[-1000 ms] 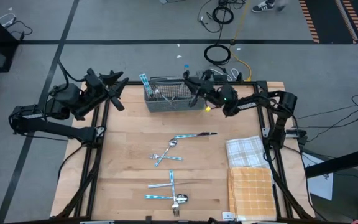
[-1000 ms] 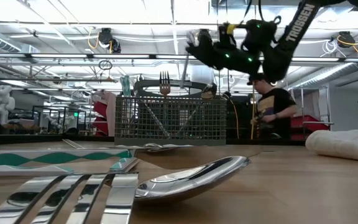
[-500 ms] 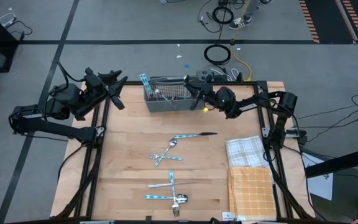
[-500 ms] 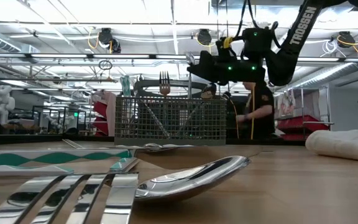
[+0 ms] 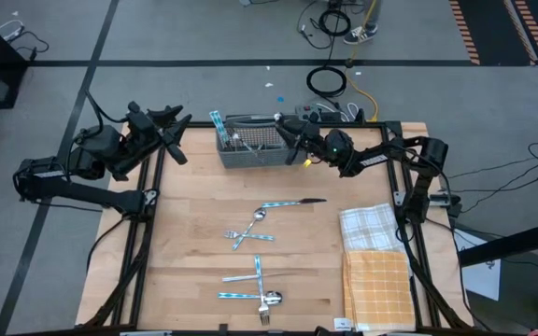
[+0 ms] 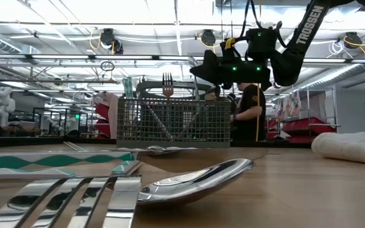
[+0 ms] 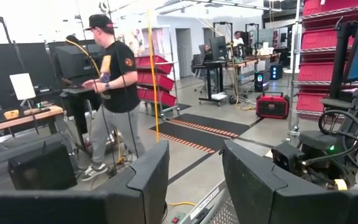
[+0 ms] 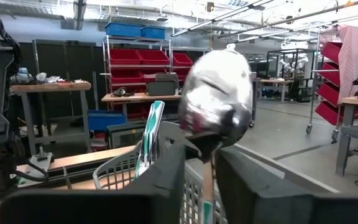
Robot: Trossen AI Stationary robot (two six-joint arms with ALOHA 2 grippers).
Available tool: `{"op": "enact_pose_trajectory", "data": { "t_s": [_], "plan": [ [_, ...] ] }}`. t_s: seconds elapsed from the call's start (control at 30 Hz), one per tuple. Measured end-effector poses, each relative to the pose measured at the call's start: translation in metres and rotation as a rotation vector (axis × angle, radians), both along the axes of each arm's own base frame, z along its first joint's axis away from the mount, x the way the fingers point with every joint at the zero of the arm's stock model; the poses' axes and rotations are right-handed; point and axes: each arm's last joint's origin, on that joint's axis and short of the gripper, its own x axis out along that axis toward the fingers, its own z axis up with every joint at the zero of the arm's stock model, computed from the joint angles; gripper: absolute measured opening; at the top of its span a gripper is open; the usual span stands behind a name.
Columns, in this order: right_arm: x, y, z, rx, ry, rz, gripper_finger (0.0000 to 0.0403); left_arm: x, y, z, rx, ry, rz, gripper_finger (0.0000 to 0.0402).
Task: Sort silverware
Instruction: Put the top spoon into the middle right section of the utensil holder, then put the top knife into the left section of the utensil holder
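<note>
My left end effector (image 5: 177,137) waits off the counter's (image 5: 194,280) left rear corner, fingers (image 7: 143,180) partly open and empty, clear of the work so the other arm has room. On the counter, the unsorted silverware (image 5: 250,229) lies in loose clusters: a blue-handled knife (image 5: 292,202) toward the middle, crossed pieces just below it, and a further cluster (image 5: 255,287) near the front edge, all apart from the basket (image 5: 250,145) at the rear, which already has pieces standing upright in it. My right end effector (image 5: 294,137) hovers over the basket's right end, and its wrist view shows a spoon (image 8: 217,109) bowl-up between my fingers (image 8: 160,180), with the handle pointing down toward the mesh, which I take as lining it up to drop in. The fingers stand only a little apart around the stem; I cannot tell whether they still grip it. Against a second ago, this end effector has come down lower over the basket and levelled out, and the fingers have begun to loosen; the left arm and the pieces on the counter have not moved.
</note>
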Motion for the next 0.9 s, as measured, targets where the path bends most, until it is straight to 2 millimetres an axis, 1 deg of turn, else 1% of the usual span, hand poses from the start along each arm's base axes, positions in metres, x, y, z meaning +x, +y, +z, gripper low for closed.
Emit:
{"op": "enact_pose_trajectory", "data": {
  "t_s": [0.17,0.27,0.4,0.5,0.57,0.6,0.7,0.77,0.8,0.9],
  "plan": [
    [0.000,0.000,0.000,0.003,-0.006,0.000,0.0144,0.000,0.000,0.000,0.000,0.000,0.000,0.0154],
    [0.000,0.000,0.000,0.004,-0.010,0.000,0.0172,0.000,0.000,0.000,0.000,0.000,0.000,0.0154],
    [0.000,0.000,0.000,0.003,-0.014,0.000,0.0193,0.000,0.000,0.000,0.000,0.000,0.000,0.0154],
    [-0.001,0.001,0.004,0.025,-0.046,0.011,0.0196,0.000,0.000,0.000,0.000,0.000,0.000,0.0154],
    [-0.004,0.004,0.012,0.039,-0.078,0.056,0.0194,0.000,0.000,0.000,0.000,0.000,0.000,0.0154],
    [-0.005,0.006,0.020,0.031,-0.109,0.098,0.0193,0.000,0.000,0.000,0.000,0.000,0.000,0.0154],
    [-0.015,0.016,0.056,0.043,-0.207,0.247,0.0191,0.000,0.000,0.000,0.000,0.000,0.000,0.0154],
    [-0.020,0.026,0.070,0.143,-0.153,0.333,0.0189,0.000,0.000,0.000,0.000,0.000,0.000,0.0154],
    [-0.023,0.032,0.072,0.205,-0.077,0.363,0.0188,0.000,0.000,0.000,-0.001,0.000,0.000,0.0154],
    [-0.030,0.058,0.068,0.389,0.281,0.407,0.0183,0.000,0.000,0.000,-0.001,0.000,0.000,0.0154]
  ]
}}
